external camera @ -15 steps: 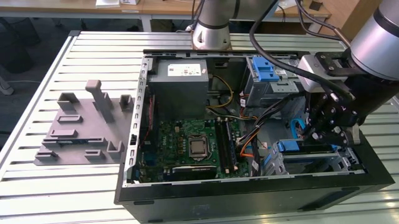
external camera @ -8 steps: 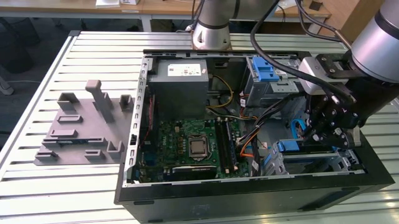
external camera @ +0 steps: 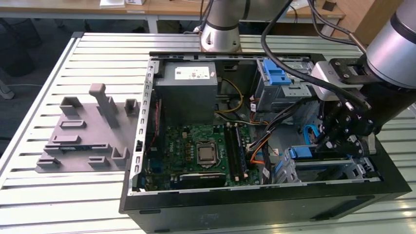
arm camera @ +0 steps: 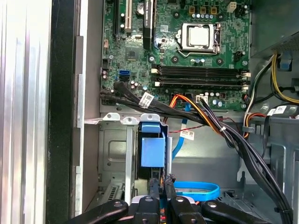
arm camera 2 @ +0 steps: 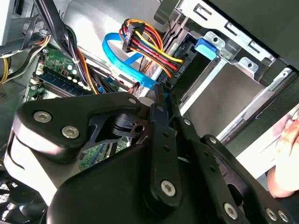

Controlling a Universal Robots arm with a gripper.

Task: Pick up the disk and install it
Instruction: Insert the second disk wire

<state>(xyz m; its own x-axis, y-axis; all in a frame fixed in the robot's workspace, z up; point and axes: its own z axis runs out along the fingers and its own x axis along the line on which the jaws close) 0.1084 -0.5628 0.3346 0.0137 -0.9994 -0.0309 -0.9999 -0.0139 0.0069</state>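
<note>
my gripper (arm camera: 161, 186), fingers nearly pinched together, sits low centre at the drive cage (arm camera: 117, 154); the disk (arm camera: 153, 151) looks part-seated in its bay, install unfinished.

Item: the disk (arm camera: 153, 151), which you see end-on in the first wrist view.
Appearance: blue plastic rail end with tab.
Pose: on edge.
Location: seated in the metal drive cage beside the motherboard.
</note>
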